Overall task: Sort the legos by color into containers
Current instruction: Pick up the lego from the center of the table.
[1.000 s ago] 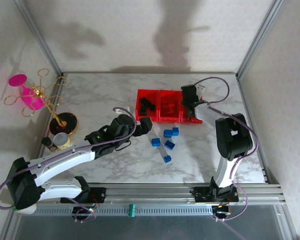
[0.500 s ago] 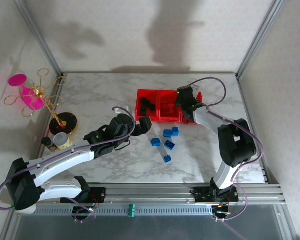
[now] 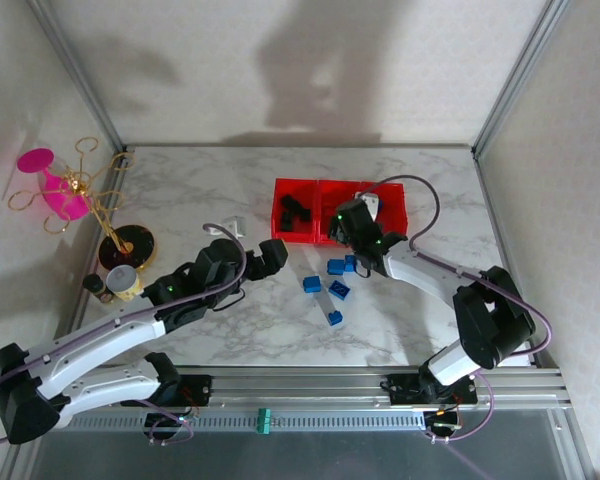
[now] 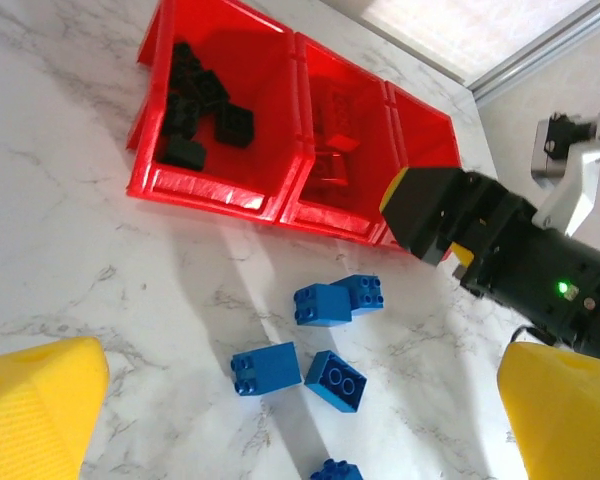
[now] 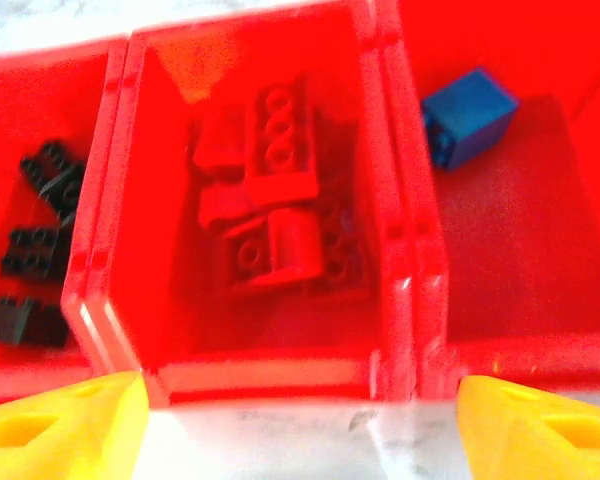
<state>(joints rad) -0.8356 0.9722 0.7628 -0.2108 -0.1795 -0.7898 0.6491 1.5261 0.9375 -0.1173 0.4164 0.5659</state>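
The three joined red containers point(image 3: 320, 238) stand at the back middle of the table. Black legos point(image 4: 195, 95) lie in the left bin, red legos point(image 5: 275, 210) in the middle one, and one blue lego point(image 5: 470, 115) in the right one. Several blue legos point(image 3: 337, 267) lie loose on the marble in front of the bins, also seen as blue legos point(image 4: 322, 304) below my left wrist. My left gripper point(image 3: 275, 255) hovers left of them, open and empty, yellow fingers point(image 4: 40, 400) wide apart. My right gripper point(image 3: 345, 228) is open and empty over the middle bin's front rim.
A pink goblet point(image 3: 55, 185) hangs on a gold wire stand point(image 3: 90, 190) at the far left, with a black round base point(image 3: 128, 250) and small jars point(image 3: 120, 282) beside it. A small white piece point(image 3: 235, 225) lies left of the bins. Metal frame posts edge the table.
My right gripper has swung left from the right bin to the middle bin's front edge, its jaws widening. My left arm has drawn back a little toward the lower left.
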